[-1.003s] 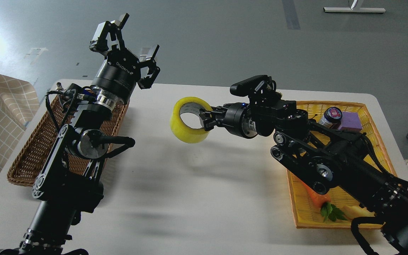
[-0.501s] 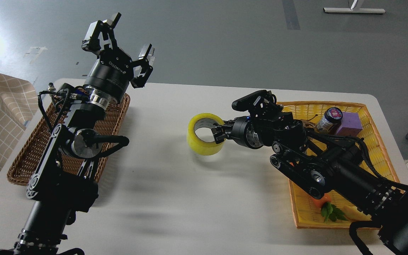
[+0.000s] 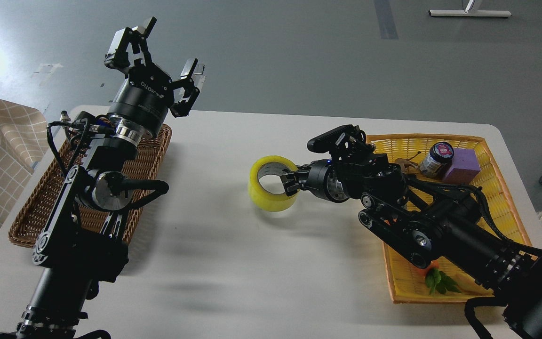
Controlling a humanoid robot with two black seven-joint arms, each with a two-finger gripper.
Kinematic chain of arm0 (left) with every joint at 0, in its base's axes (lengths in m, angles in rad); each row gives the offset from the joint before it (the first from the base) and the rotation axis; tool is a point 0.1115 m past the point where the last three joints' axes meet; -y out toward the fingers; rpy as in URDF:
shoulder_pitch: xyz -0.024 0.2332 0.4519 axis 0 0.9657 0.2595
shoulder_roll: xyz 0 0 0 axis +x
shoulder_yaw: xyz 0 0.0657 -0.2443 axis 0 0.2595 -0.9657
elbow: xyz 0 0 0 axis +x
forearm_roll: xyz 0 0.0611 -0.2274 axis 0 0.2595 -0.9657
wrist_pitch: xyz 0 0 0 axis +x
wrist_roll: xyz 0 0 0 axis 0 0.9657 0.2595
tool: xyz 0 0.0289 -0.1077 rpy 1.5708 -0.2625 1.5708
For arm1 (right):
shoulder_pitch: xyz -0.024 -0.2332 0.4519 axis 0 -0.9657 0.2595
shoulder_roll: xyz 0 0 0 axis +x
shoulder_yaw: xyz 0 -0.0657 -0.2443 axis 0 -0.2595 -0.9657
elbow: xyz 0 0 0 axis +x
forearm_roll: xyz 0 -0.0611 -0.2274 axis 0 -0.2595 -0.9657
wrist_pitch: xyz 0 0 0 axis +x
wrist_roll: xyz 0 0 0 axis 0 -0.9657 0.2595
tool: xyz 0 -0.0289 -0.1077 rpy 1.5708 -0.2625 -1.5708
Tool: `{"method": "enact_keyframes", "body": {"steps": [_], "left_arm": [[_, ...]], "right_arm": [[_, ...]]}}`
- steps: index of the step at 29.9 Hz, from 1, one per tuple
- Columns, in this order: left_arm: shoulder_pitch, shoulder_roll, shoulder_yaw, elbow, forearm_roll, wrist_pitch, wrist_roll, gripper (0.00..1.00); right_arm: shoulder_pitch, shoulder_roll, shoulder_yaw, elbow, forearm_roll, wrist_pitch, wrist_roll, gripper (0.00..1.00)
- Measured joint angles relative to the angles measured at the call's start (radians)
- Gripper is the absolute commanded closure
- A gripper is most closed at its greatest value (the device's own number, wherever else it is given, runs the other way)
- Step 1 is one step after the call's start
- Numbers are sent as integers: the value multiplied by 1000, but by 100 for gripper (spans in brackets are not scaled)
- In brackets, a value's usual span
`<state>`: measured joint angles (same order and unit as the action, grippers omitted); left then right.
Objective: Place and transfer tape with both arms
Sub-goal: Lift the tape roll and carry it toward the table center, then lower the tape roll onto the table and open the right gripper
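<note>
My right gripper pinches the tape roll through its wall; it seems light, stiff, smooth. Left gripper is spread, empty.

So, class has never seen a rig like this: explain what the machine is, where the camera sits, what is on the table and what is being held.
The camera sits in a humanoid robot's head, looking forward and down at its own two black arms over a white table. Each arm ends in a two-finger claw. The right claw is shut on the rim of a yellow tape roll, low at the table's middle; whether the roll touches the table is unclear. The left claw is open and raised, holding nothing. A brown basket lies at the left. A yellow basket at the right holds a jar, a purple block and a carrot.
</note>
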<state>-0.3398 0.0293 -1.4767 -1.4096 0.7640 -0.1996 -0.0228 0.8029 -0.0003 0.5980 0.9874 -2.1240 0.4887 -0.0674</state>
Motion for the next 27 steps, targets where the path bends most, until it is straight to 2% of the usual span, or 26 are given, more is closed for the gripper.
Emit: {"method": "enact_keyframes", "body": {"steps": [2,3,5,7,9,10,17,21,23,27], "left_arm": [[1,0,-1,0,0,0,0,2],[1,0,-1,0,0,0,0,2],[1,0,-1,0,0,0,0,2],[1,2,-2,0,0,0,0,2],[2,3,-6,0,0,0,0,2],[3,3,-8,0,0,0,0,2],[4,-1,-11,0,0,-1,0,2],[5,-4,-11,0,0,-1,0,2],[5,-5,-11,0,0,-1,0,2],[5,-6,-11,0,0,-1,-5,2]], "right_arm": [[-8,0,1,1,1,0,0,83],[-11,0,2,2,2,0,0,74],[-16,0,9,3,4,0,2,70],[-17,0,16,3,6,0,7,62],[-17,0,18,-1,8,0,9,46],[-18,0,18,-3,8,0,10,43],[-16,0,26,-8,9,0,11,25],[-8,0,44,-16,16,0,10,23],[-4,0,55,-17,28,0,9,15],[33,0,118,-16,62,-10,9,15]]}}
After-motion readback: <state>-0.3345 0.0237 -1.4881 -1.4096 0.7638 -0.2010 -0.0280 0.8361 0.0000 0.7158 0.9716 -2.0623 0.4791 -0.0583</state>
